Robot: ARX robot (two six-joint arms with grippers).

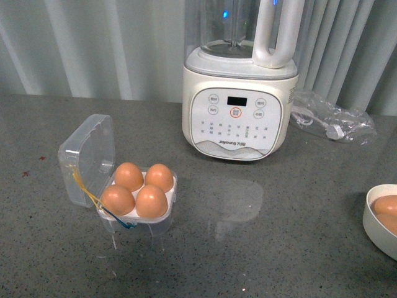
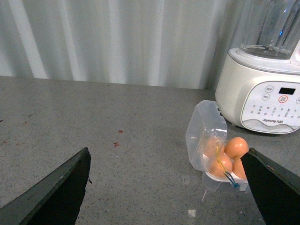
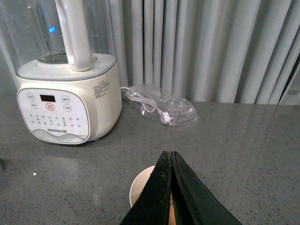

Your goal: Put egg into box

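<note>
Grey speckled counter (image 1: 291, 248) runs back to a pale curtain (image 1: 93, 49), and the box (image 1: 90, 155) stands on it to my left with its lid tipped open. Four eggs (image 1: 152, 200) sit in it, one in each cell, so no cell is free. The egg I am meant to put in must be one of these, but I cannot tell which. My left claw (image 2: 167, 151) is spread wide with nothing in it, and the box is ahead of it. My right claw (image 3: 168, 154) is pinched closed on nothing, over the white bowl (image 1: 374, 239) far to my right, where more eggs lie. I think the putting-in part is done. What is left, I guess, is to pull my arms away, or to fold the lid down softly. The box sits on its clear plastic base and may tip if I bump it. Between box and bowl there is good open room. Behind stand the big blender (image 1: 239, 118) and a plastic bag (image 1: 332, 121), so swinging back there is risky. I cannot see the counter's front edge.
</note>
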